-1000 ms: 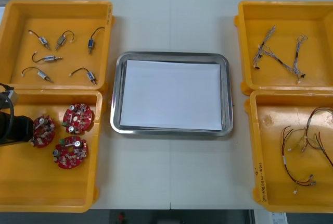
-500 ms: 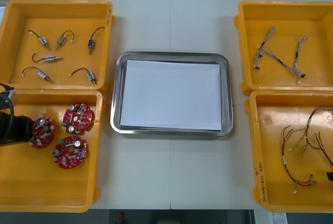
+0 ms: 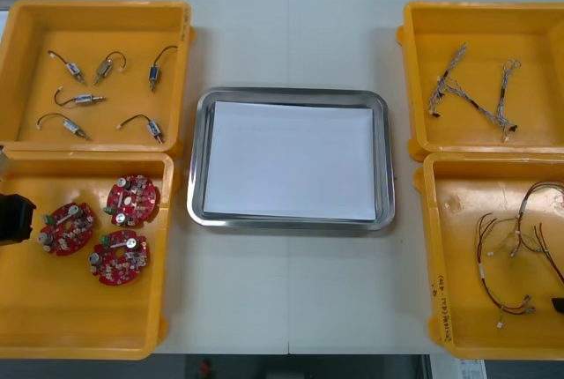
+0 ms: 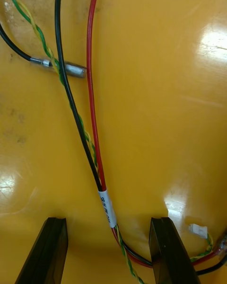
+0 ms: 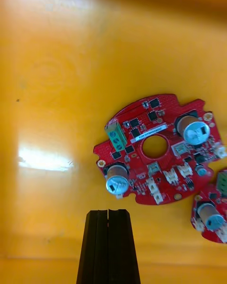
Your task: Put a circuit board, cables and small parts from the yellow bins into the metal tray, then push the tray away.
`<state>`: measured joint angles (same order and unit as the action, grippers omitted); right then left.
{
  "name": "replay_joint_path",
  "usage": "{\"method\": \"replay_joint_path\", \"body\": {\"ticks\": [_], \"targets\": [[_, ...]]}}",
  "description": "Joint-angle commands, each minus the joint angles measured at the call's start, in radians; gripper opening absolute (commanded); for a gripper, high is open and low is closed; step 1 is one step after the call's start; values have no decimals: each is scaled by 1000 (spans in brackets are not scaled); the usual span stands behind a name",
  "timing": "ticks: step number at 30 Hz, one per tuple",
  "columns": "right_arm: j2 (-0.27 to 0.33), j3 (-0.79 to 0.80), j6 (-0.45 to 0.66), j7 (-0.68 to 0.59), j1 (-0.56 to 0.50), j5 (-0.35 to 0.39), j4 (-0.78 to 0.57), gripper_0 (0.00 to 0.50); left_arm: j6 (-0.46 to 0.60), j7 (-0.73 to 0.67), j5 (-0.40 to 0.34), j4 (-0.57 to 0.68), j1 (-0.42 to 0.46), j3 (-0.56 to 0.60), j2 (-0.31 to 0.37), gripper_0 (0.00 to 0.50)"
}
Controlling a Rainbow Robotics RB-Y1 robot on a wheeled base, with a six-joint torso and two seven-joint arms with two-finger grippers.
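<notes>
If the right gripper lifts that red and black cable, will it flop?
Probably floppy: the cable is thin wires curving across the yellow bin, so its ends should droop. It looks light. The white connector might snag. The right gripper is open over it; the left gripper, shut, by the circuit boards.

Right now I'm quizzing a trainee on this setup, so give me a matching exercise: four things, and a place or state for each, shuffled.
Things:
1 boards
2 small metal parts
3 left gripper
4 right gripper

Place or state:
A open, over cables
B far left bin
C shut
D near left bin

Pairs: 1-D, 2-B, 3-C, 4-A.
</notes>
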<state>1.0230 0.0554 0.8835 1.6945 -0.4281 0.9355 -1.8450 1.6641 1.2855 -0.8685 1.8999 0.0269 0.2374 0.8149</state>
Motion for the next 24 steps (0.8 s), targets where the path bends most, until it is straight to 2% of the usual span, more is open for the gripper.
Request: {"method": "replay_joint_path", "body": {"ticks": [1,2,5,12,13,15,16,17,22,23,24], "targets": [[35,-29,-17,30,-12,-6,15,477,33,-18,-72,42,31,83,7,0],[35,-34,-23,30,-11,-6,18,460,33,-17,-90,42,31,92,7,0],[34,-48,-40,27,-3,-4,27,454,34,-14,-126,42,31,106,9,0],[34,-60,-48,27,11,-3,41,451,29,-9,-150,41,36,112,12,0],[35,-60,-49,25,11,-1,43,421,29,-9,-156,39,36,111,12,0],[34,-60,-49,25,11,-1,43,277,29,-8,-162,36,34,112,12,0],[34,-60,-49,24,11,0,43,83,29,-6,-164,33,36,112,12,0],[34,-60,-49,24,11,2,43,0,29,-6,-164,33,34,112,12,0],[34,-60,-49,27,14,6,43,0,29,-5,-156,34,34,112,12,8],[35,-58,-48,27,15,6,43,0,25,-5,-155,34,34,112,12,174],[34,-52,-43,27,19,6,41,0,22,-5,-152,33,34,114,12,380]]}}
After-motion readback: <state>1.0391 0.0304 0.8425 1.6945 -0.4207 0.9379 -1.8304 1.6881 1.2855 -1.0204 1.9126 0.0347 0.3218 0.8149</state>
